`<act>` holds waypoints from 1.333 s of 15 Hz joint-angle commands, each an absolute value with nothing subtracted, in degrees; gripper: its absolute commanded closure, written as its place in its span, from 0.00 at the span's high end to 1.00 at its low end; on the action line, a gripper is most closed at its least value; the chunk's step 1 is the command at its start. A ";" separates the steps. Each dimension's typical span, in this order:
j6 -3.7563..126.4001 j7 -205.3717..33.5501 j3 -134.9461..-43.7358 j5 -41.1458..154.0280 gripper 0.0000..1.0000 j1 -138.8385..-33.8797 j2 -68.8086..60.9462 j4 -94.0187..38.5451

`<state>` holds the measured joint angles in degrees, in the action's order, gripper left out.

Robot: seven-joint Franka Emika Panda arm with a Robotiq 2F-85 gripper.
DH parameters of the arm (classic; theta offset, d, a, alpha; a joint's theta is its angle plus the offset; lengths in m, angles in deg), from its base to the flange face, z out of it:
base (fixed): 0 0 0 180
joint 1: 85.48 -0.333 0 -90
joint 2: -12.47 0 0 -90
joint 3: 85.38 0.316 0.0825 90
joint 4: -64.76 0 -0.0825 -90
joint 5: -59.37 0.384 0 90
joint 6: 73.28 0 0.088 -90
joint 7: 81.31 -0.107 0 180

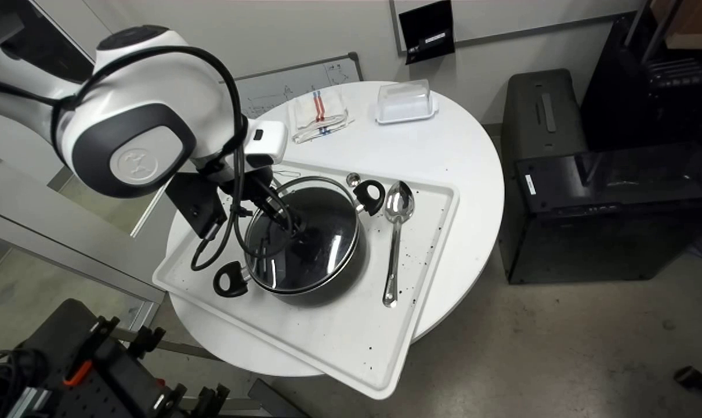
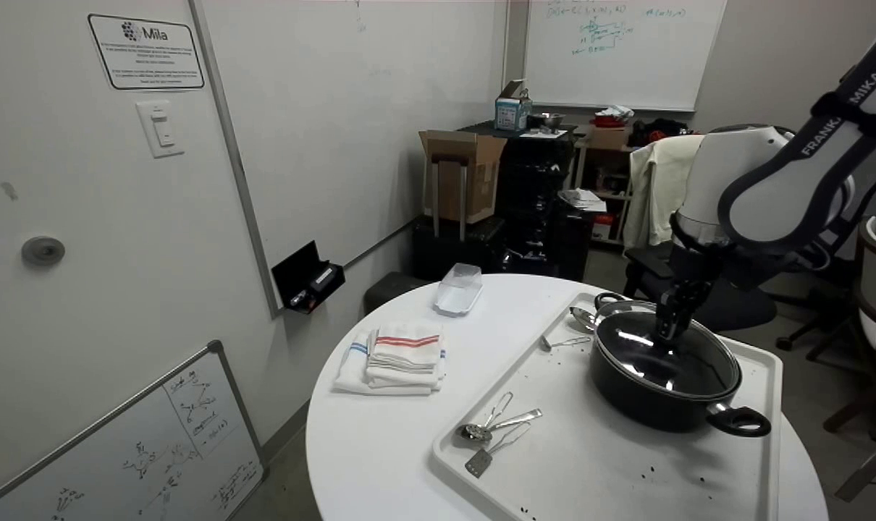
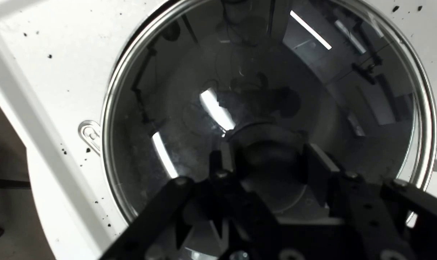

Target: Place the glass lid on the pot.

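Note:
The glass lid (image 1: 333, 217) lies over the black pot (image 1: 333, 296), its metal rim close to the pot's rim. It also shows in an exterior view (image 2: 706, 365) over the pot (image 2: 637, 398). White tray shows through the glass along one edge, so the lid looks slightly off-centre or raised there; I cannot tell which. My gripper (image 3: 267, 155) has its fingers on both sides of the lid's dark centre knob and appears closed on it. In the exterior views the gripper (image 1: 287, 223) (image 2: 671, 325) points down at the lid's middle. The knob is mostly hidden there.
The pot stands on a white tray (image 2: 590, 463) on a round white table (image 1: 473, 157). A shiny slotted spoon (image 1: 398, 203) lies beside the pot. Several small utensils (image 2: 485, 433) lie near a tray corner. Folded towels (image 2: 405, 362) and a clear-lidded dish (image 2: 458, 291) stand behind.

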<state>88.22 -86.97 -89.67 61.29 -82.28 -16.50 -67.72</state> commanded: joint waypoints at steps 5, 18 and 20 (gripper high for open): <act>85.49 -87.73 -89.32 62.53 0.24 -82.42 -17.24 -65.39; 79.07 -88.74 -89.75 62.09 0.24 -82.86 -18.26 -62.82; 79.10 -88.88 -89.66 62.32 0.24 -82.67 -19.04 -62.46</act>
<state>80.87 -87.87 -89.61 61.42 -82.33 -18.26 -63.92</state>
